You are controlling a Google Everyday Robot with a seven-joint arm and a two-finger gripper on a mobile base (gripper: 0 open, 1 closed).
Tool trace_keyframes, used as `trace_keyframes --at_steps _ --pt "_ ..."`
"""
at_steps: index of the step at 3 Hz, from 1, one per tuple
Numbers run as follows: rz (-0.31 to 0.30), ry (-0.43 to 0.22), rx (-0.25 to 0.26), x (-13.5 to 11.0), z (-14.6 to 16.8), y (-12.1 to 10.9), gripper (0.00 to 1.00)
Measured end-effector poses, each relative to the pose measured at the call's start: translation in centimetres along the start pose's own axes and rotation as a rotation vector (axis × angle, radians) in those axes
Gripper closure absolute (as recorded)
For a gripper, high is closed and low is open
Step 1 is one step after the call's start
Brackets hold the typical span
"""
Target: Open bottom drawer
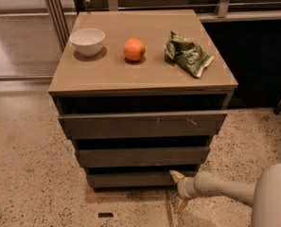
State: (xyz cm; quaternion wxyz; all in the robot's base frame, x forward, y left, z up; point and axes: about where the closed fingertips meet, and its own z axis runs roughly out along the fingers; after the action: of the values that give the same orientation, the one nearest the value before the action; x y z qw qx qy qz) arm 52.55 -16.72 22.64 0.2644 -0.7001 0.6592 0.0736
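Note:
The bottom drawer (130, 179) is the lowest, narrowest dark grey-brown front of the cabinet, just above the floor. My gripper (177, 191) is at the drawer's right end, low near the floor, on a pale arm coming in from the lower right. It is open: the upper finger (175, 175) sits at the top right edge of the drawer front and the lower finger (180, 205) hangs below it by the floor. It holds nothing.
The middle drawer (142, 156) and the widest top drawer (142, 124) with pale scratches sit above. On the cabinet top are a white bowl (87, 41), an orange (134, 49) and a green snack bag (188, 54). Speckled floor surrounds the cabinet; a dark wall stands at right.

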Motion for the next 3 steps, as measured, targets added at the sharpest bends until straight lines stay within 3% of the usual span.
trace_keyframes --at_steps 1,3 --pt "-0.004 0.021 0.023 1.0 0.5 -1.8 0.0" --pt "0.073 0.053 0.015 4.7 2.8 -4.9 0.0"
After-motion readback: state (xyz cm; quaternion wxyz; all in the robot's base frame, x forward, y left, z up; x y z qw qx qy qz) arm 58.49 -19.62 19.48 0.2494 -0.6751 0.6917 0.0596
